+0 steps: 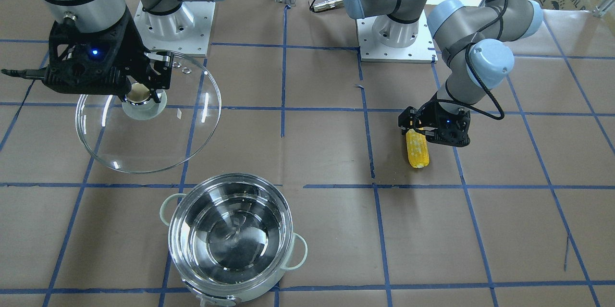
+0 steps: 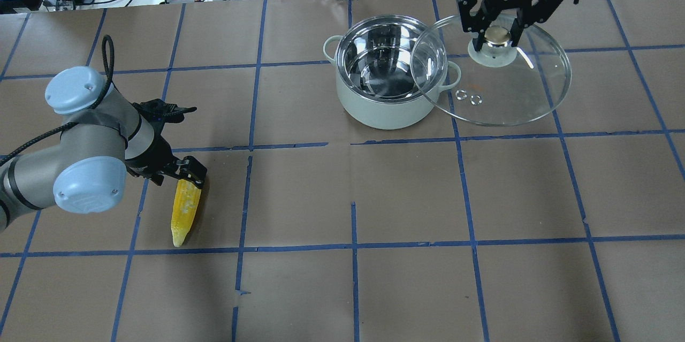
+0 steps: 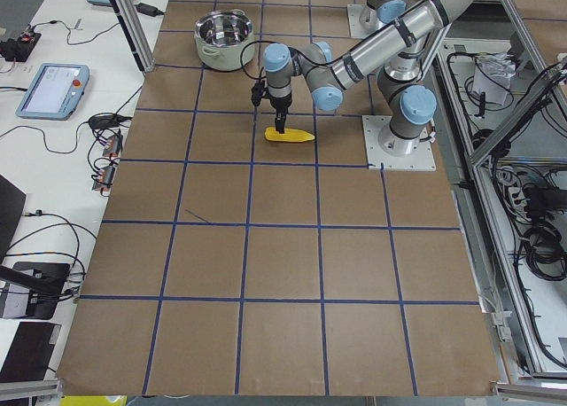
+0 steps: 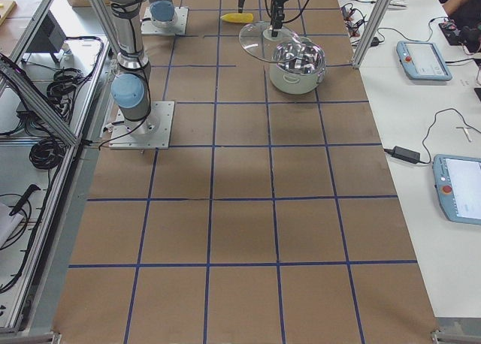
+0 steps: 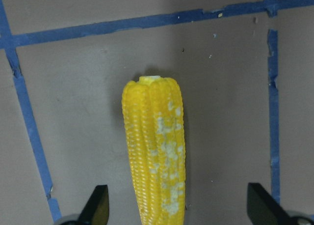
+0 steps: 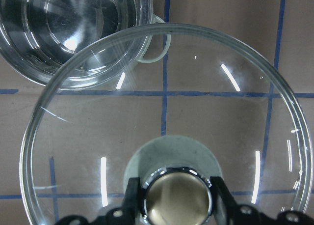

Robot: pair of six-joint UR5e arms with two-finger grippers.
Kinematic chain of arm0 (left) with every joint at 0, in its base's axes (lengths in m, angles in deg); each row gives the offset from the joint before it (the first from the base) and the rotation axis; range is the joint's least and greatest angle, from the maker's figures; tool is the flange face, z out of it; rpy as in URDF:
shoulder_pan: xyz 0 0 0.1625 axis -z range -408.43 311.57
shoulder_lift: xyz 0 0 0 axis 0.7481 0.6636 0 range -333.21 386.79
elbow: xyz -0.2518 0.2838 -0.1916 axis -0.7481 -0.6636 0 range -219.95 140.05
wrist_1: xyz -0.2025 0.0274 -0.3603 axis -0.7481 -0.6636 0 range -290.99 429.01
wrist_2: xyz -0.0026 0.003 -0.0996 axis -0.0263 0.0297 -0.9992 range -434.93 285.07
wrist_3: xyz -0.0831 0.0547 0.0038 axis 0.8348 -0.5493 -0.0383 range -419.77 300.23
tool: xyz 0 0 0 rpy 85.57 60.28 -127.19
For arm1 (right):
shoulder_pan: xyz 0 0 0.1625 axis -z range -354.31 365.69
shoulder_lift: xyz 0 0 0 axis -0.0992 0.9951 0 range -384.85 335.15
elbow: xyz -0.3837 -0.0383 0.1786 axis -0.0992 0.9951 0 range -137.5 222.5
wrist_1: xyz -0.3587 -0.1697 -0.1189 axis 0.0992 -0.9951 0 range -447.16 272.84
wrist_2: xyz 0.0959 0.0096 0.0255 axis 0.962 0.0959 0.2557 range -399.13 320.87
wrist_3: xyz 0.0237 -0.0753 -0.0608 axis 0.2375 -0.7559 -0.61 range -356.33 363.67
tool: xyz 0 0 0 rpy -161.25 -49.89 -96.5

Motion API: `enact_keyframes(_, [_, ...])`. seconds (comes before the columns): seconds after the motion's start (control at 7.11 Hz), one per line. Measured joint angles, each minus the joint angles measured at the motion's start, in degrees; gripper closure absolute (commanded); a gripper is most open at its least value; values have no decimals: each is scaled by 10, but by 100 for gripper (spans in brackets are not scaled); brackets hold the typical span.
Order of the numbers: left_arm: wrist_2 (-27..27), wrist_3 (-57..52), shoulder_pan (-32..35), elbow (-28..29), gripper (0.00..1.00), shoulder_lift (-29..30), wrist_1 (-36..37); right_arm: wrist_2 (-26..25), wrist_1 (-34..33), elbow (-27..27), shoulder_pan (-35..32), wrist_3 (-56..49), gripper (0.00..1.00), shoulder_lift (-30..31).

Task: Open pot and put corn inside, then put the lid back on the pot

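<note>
Two tools show: my right tool [image 2: 496, 37] is clamped on the knob [image 6: 177, 198] of the glass lid [image 2: 514, 90], holding it in the air just beside the open steel pot [image 2: 385, 112]. My left tool [image 5: 179, 208] is spread wide, fingers [image 5: 98, 205] either side of the corn cob [image 5: 154, 151], which lies on the bench [image 2: 406, 197].
</note>
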Motion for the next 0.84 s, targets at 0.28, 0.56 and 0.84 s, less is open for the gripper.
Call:
enact_keyframes(0.28, [1,-3,0,-12,13,42,66,3,-48,-64,5,-1,76,50])
enact_keyframes(0.56, [2,-3,0,-26,71,60,99,4,-61,-79,4,-2,76,80])
enact_keyframes(0.84, [3,-1,3,-27,88,60,113,10,-70,-81,2,-2,76,87])
